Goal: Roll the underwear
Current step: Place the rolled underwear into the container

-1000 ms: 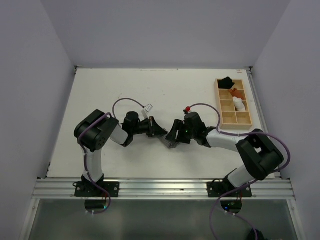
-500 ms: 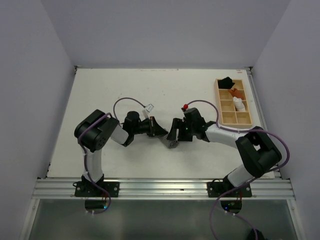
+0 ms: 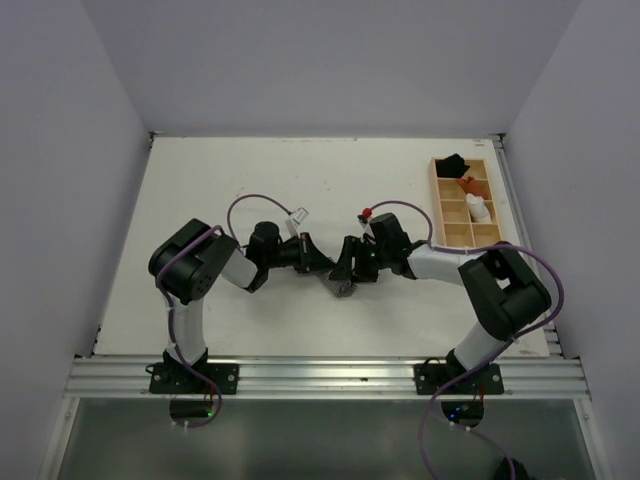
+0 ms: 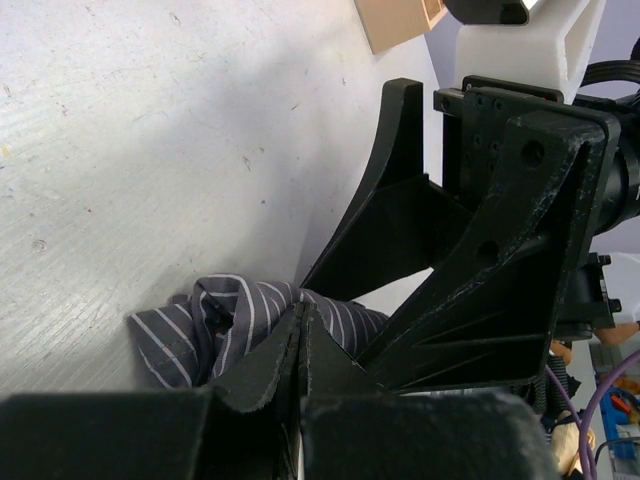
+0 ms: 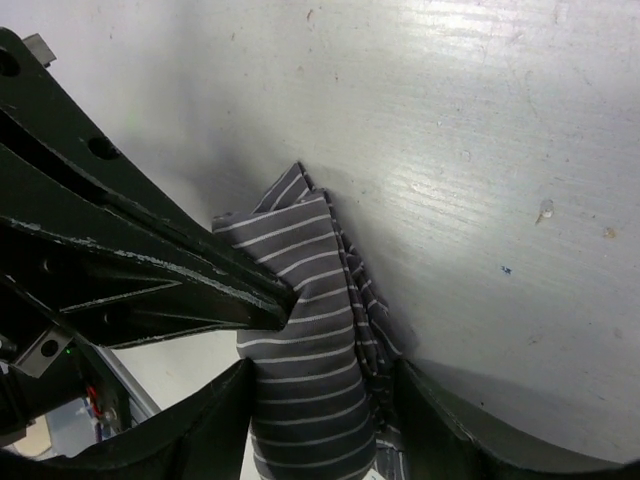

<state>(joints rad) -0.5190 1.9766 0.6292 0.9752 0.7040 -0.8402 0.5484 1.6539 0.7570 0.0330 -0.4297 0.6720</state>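
The underwear (image 5: 305,330), a grey cloth with fine white stripes, lies bunched into a thick fold on the white table. My right gripper (image 5: 320,400) has one finger on each side of it, and the cloth fills the gap between them. In the left wrist view, my left gripper (image 4: 300,322) is shut, its joined tips pressed against the underwear (image 4: 190,325). The right gripper's black fingers (image 4: 400,200) stand just behind. From above, the left gripper (image 3: 322,265) and the right gripper (image 3: 345,278) meet mid-table over the underwear (image 3: 345,290), which is mostly hidden.
A wooden compartment tray (image 3: 436,200) stands at the back right. It holds a black bundle (image 3: 452,163), an orange bundle (image 3: 470,186) and a white bundle (image 3: 478,208). Purple cables loop above both wrists. The aluminium rail (image 3: 320,375) runs along the near edge.
The right arm has swung its forearm towards the back, and its gripper has edged closer to the left gripper. The left arm has held still.
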